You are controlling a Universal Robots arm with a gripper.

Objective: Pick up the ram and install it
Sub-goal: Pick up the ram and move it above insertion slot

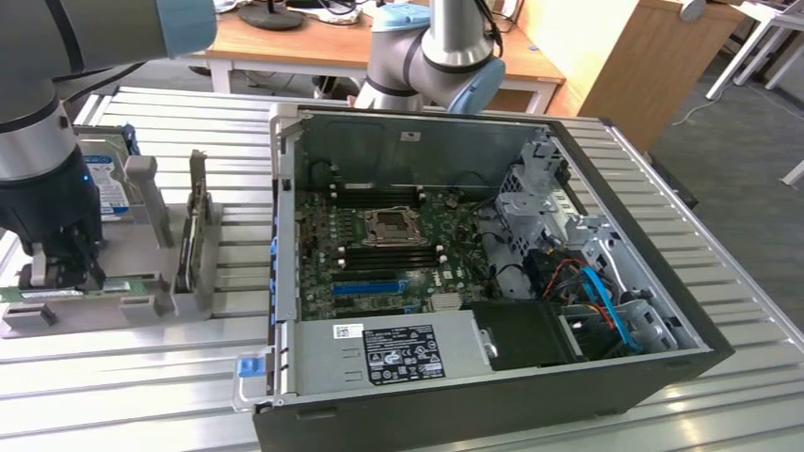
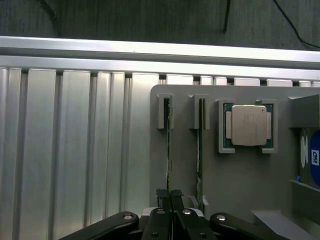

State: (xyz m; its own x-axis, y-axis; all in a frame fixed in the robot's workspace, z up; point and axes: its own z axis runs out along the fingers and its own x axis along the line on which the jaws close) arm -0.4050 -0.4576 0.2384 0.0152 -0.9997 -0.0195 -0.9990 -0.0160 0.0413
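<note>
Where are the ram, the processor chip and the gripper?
ram (image 2: 169, 135): wrist view, its thin edge.
processor chip (image 2: 248, 125): wrist view, its metal lid.
gripper (image 2: 169, 192): wrist view, between its fingertips.

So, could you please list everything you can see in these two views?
ram: one, green, edge-on in holder slot, gripped
second ram stick: one, green, neighbouring slot
processor: one, silver, holder pocket
hard drive: one, blue-white label, holder's end
holder: one, grey, on table
computer case: one, black, open, on table
table: one, silver slatted, under everything
gripper: one, black, shut on the ram
</note>
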